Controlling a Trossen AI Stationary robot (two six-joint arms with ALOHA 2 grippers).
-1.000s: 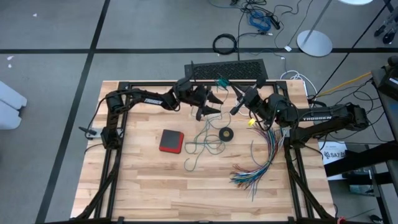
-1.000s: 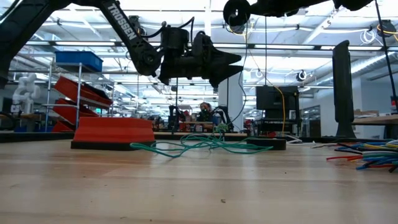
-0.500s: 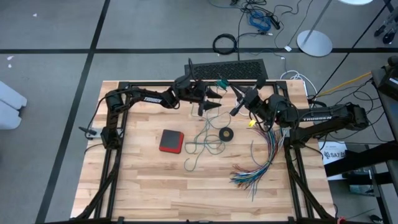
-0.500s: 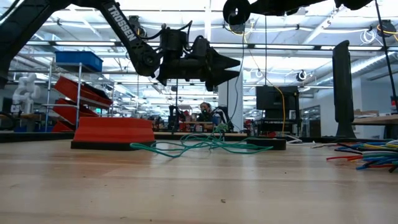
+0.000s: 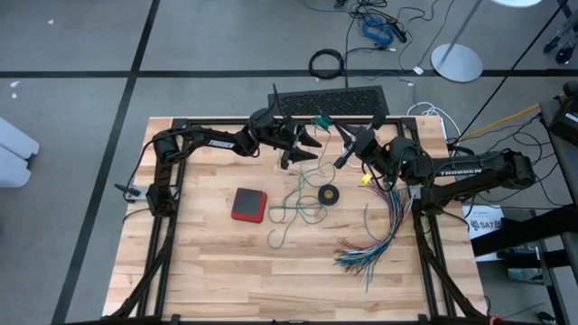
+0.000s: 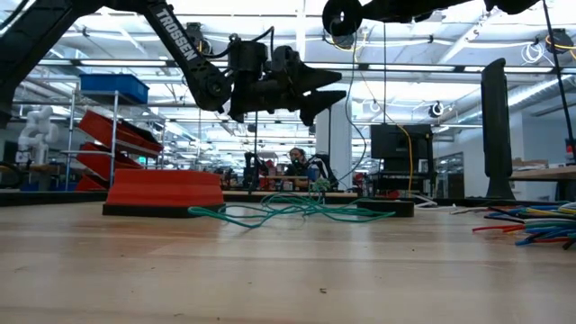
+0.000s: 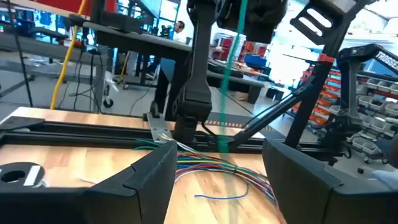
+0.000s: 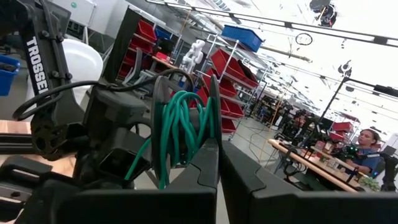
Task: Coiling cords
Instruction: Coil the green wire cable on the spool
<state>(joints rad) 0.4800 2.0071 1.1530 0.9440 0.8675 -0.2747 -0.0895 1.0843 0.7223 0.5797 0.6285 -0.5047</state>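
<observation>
Overhead illumination is even and bright; the table (image 5: 208,253) shows only faint, soft shadows. In the low view, ceiling strip lights glare across the upper frame, leaving the arms silhouetted. The near tabletop is blurred. Both wrist views show defocused foreground fingers and overexposed upper-right backgrounds.

A robotics lab or workshop: shelving with red bins (image 6: 117,135) and a blue bin (image 6: 112,87), workbenches (image 7: 130,28), ceiling strip lights (image 6: 432,40), and a seated person (image 8: 367,146) far behind.
</observation>
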